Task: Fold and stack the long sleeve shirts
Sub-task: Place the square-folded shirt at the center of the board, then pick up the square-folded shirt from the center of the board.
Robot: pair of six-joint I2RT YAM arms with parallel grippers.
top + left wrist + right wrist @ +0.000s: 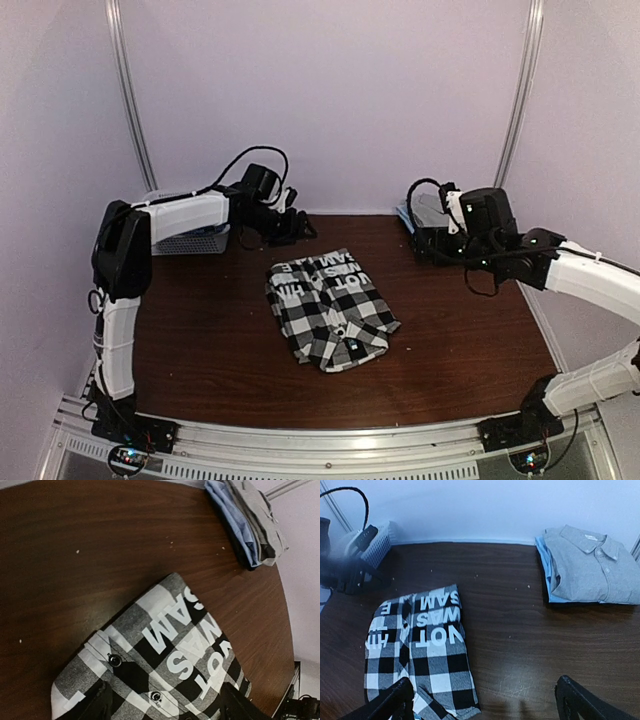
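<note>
Lying folded at the middle of the surface (200, 330), the checked shirt (330, 312) is seen, white lettering (437, 619) up. The grey shirt (590, 562) is stacked on the light blue shirt (543, 567) at the far right. Left fingers (97, 705) and right fingers (395, 697) are held apart, empty.

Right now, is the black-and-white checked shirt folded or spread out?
Folded. The checked shirt lies as a compact bundle with no sleeves trailing, its layers overlapping; it is not on the grey-and-blue stack.
</note>
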